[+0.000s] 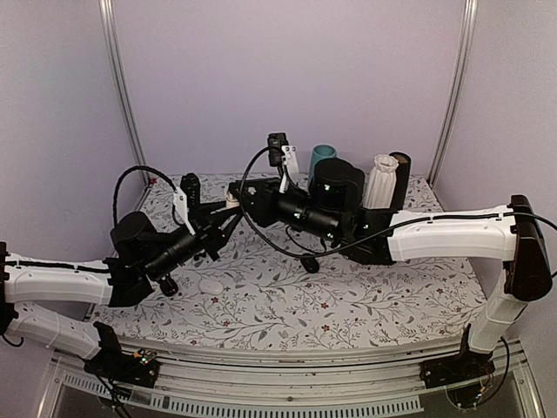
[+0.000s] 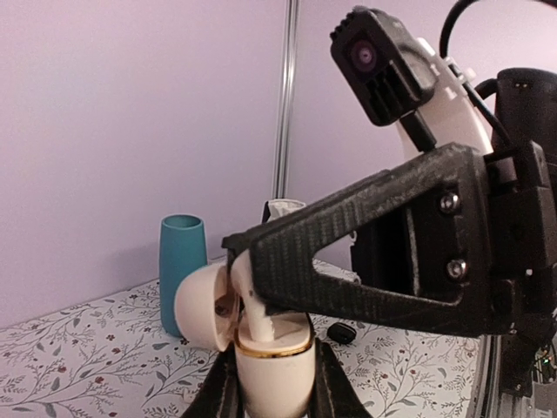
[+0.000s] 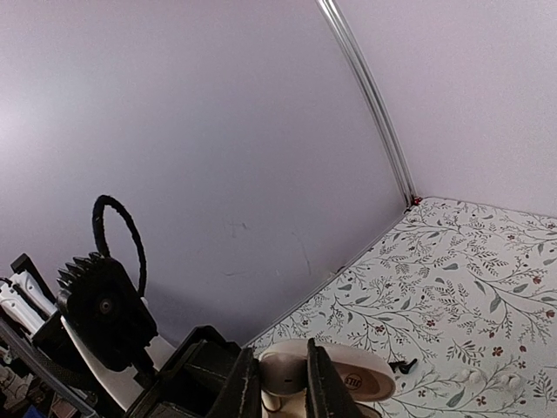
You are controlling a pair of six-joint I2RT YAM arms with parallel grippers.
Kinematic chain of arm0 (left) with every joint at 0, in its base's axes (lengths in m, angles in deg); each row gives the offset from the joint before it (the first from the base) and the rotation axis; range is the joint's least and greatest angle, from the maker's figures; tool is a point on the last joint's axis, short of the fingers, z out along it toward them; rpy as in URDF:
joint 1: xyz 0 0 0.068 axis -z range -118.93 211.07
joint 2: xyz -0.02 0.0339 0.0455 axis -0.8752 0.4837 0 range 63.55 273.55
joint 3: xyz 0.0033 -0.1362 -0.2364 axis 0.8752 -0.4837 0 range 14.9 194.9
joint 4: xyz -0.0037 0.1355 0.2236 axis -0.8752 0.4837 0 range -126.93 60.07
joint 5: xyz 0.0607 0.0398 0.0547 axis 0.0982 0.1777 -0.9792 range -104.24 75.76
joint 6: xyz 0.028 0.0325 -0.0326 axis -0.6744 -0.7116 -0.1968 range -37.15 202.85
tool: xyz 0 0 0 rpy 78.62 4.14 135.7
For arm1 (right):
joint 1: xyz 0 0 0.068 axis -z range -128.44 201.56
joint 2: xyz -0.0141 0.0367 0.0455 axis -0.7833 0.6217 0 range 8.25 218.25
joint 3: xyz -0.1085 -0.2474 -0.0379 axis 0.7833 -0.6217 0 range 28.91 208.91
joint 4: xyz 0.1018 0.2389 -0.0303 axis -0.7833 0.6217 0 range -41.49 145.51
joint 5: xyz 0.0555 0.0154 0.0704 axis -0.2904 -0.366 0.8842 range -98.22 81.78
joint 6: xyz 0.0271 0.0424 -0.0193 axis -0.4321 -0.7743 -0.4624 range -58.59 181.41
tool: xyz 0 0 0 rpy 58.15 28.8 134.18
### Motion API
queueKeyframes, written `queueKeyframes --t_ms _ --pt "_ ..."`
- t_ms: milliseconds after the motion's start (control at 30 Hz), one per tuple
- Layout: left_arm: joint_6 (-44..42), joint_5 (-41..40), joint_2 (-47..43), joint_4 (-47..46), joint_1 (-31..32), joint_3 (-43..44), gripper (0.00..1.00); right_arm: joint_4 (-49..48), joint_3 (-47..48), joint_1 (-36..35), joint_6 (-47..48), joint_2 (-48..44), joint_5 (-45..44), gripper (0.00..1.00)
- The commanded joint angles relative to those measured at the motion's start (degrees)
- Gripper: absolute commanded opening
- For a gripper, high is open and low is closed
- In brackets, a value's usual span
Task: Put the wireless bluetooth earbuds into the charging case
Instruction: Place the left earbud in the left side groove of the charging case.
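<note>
Toward the table's back, left of centre, a white earbud (image 2: pixel 252 318) was seen partly inside the open mouth of the charging case (image 2: pixel 271 359). Earbud was pinched from the side by the right gripper (image 3: pixel 281 374), fingers closed on it. Case lid (image 2: pixel 202 305) was swung open to one side. Case body was clamped between the fingers of the left gripper (image 2: pixel 274 387). A teal cup (image 2: pixel 181 266) was stood behind on the floral table (image 2: pixel 87 366); a small black oval item (image 2: pixel 344 333) was left lying nearby.
</note>
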Motion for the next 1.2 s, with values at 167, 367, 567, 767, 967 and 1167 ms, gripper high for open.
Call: queueKeyframes --t_ms 167,367,567,767,967,1167 --pt "1.19 -3.49 -2.13 -4.03 -0.57 2.17 0.00 2.70 -2.68 -0.80 -0.83 -0.22 2.85 0.14" --pt "0.02 -1.30 -1.95 -4.29 -0.52 2.04 0.00 2.97 -2.22 -0.91 -0.72 0.24 3.83 0.14" --pt "-1.13 0.41 -1.99 -3.51 -0.59 2.16 0.00 4.97 -1.42 -0.88 -0.54 0.03 3.70 0.17" --pt "0.06 0.24 -2.12 -4.04 -0.98 1.45 0.00 6.77 -1.20 -0.64 -0.79 -0.93 2.66 0.23" --pt "0.49 0.85 -2.21 -4.37 -1.22 0.98 0.00 7.64 -1.32 -0.57 -0.74 -1.46 2.68 0.27" --pt "1.03 1.77 -2.10 -4.37 -1.51 0.42 0.00 8.97 -0.52 0.03 -1.03 -1.94 3.12 0.32"
